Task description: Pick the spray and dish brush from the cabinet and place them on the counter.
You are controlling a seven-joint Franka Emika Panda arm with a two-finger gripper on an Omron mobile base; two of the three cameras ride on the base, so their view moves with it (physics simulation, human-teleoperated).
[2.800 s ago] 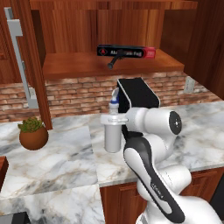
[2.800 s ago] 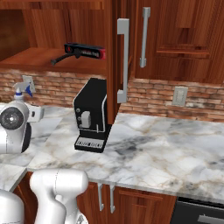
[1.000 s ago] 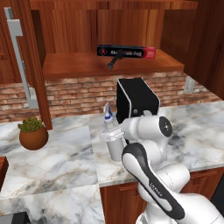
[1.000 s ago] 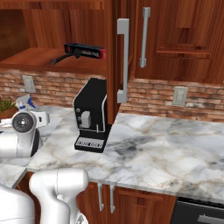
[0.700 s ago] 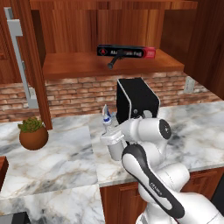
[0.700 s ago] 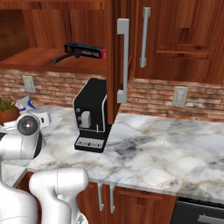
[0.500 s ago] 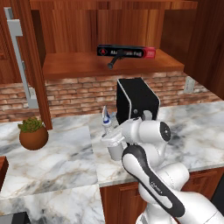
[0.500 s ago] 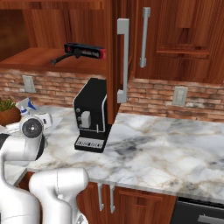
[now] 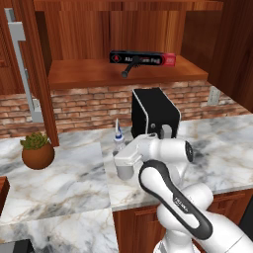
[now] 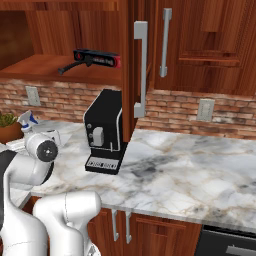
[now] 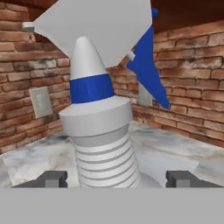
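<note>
A: Two task items, going left to right. Potted plant [image 9: 37,152] far left on the counter [image 9: 64,178], then the spray [image 9: 118,141] standing upright on the marble just left of the coffee machine [image 9: 154,114], already out of the cabinet [image 9: 123,39].

B: Gripper state?

A: Gripper [image 11: 117,180] has its jaws spread wide, one tip either side of the bottle's ribbed neck, with a clear gap on both sides. Nothing clamped, as far as I can see. I'd say the spray has been set down and let go.

B: Dish brush?

A: Dish brush [image 9: 128,69] is up on the cabinet shelf, lying against the near side of the long black-and-red box [image 9: 142,58]. Not fetched yet.

B: Risks?

A: Backing out crooked could let a fingertip catch the trigger head and tip the bottle. The arm also sits close to the coffee machine. Later, going for the brush, the box could get nudged, since they touch.

B: Any text?

A: White lettering and a round red mark on the box, too blurred to read. No readable label on the spray.
</note>
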